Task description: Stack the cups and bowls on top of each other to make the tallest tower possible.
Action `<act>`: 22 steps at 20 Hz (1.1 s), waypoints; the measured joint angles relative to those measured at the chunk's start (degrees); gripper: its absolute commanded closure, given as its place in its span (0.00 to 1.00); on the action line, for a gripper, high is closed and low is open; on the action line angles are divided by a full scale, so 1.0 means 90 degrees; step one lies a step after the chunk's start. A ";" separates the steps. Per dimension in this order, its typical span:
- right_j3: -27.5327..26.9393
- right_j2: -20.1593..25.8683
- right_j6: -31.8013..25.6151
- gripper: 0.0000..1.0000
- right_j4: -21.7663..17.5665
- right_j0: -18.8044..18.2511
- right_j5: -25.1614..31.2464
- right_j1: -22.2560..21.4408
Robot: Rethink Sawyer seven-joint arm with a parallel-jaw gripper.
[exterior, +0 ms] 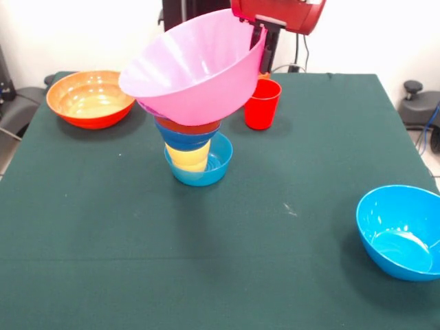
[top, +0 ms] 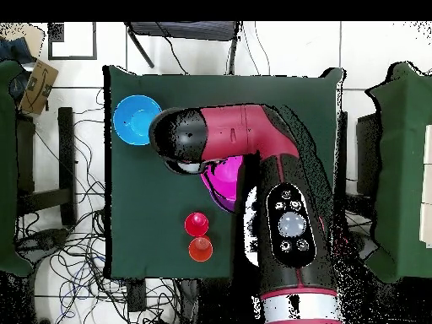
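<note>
**Big pink bowl going onto the tower**

The claw (exterior: 261, 48) pinches the rim of the large pink bowl (exterior: 189, 65). The bowl is tilted and sits over the tower (exterior: 194, 148) in the middle of the table (exterior: 206, 261). I think this step is putting the pink bowl on top. Next it likely needs to be set level and let go gently, or it could slide off.

Counting: one pink bowl, one large orange bowl (exterior: 89, 98) at the far left, one bright blue bowl (exterior: 401, 231) at the near right, and one red cup (exterior: 262, 104) beside the tower. The tower shows a small blue bowl at the bottom, then yellow, blue and red-orange pieces.
</note>
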 measured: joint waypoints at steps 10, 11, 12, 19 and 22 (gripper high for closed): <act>0.0121 -0.0016 0.0000 1.00 0.0265 0.0079 0.0000 -0.0097; 0.0148 -0.0020 0.0000 1.00 0.0285 0.0077 0.0000 -0.0122; 0.0158 -0.0023 0.0000 1.00 0.0290 0.0076 -0.0001 -0.0133; 0.0176 -0.0053 0.0000 1.00 0.0294 0.0049 0.0000 -0.0164; 0.0177 -0.0084 0.0000 1.00 0.0293 0.0034 -0.0001 -0.0164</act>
